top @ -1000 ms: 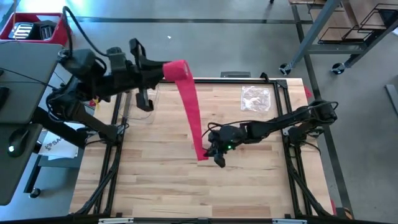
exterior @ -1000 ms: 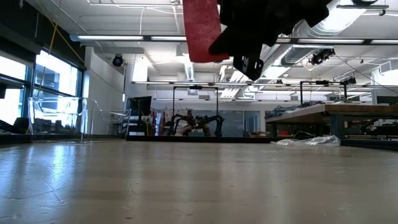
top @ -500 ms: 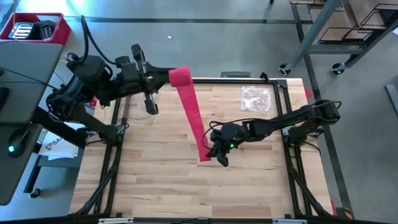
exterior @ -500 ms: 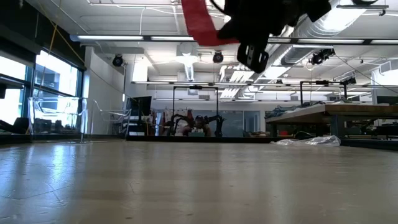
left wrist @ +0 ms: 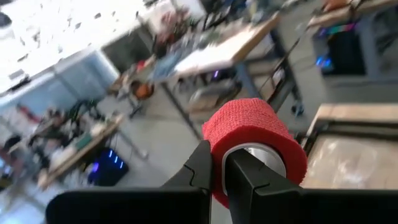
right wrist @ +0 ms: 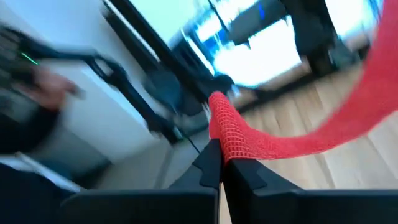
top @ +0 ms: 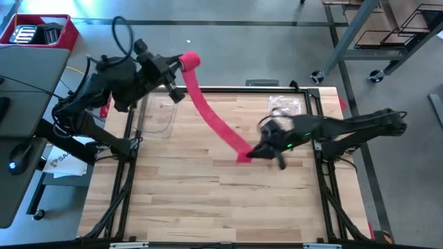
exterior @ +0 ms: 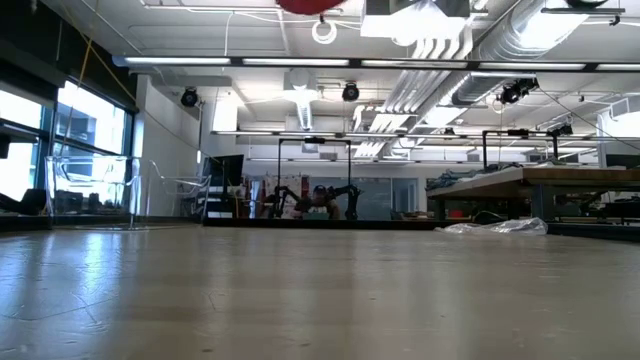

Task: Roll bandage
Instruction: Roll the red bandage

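So the right gripper [top: 266, 151] has swung right and the left gripper [top: 181, 63] has moved back, the bandage [top: 211, 117] hanging in a loose curve between them. Both are clamped on it, left on the rolled end. Clear tray [top: 158, 119] looks empty; plastic bag [top: 284, 108] sits far right.

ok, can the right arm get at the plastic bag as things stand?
Probably not freely: the right tool is shut on the bandage, which runs to the left tool. The plastic bag lies uncovered close by.
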Motion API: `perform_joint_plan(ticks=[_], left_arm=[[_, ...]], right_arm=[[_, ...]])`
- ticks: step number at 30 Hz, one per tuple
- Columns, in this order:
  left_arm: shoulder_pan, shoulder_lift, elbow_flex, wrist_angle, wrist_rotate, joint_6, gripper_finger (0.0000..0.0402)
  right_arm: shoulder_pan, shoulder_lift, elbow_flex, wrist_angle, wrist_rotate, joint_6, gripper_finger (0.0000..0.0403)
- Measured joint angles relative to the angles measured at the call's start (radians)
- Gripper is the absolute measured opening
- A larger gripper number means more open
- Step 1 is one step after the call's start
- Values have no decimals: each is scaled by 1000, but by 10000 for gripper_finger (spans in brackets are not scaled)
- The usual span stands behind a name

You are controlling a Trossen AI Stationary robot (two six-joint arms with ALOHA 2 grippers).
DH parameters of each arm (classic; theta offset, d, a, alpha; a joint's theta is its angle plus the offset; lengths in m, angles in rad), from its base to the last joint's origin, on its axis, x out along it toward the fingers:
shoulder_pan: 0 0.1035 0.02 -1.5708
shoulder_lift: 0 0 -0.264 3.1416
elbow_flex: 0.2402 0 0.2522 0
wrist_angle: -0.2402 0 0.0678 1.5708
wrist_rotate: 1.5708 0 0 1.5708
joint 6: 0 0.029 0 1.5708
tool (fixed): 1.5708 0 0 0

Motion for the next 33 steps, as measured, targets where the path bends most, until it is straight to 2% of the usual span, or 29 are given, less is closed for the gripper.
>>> perform_joint_plan(ticks=[4,7,10,14,19,27,30,33], left_arm=[[78,0,-14,-124,-2,-136,14],[128,-2,-59,-173,22,-218,14],[158,-2,-128,-164,127,-273,14],[177,-2,-258,-81,296,-379,14],[149,-2,-456,118,461,-505,14],[99,-2,-736,485,666,-690,14],[88,-2,-807,613,708,-746,14],[77,-2,-859,679,709,-779,14]], right_arm=[[48,-147,0,124,95,-9,0],[93,-233,0,258,204,-96,0],[146,-284,17,360,266,-274,0],[179,-297,123,297,333,-441,0],[183,-238,335,99,376,-558,0],[182,-55,734,-115,439,-807,0],[182,17,864,-140,493,-915,0],[182,80,982,-164,525,-1033,0]])
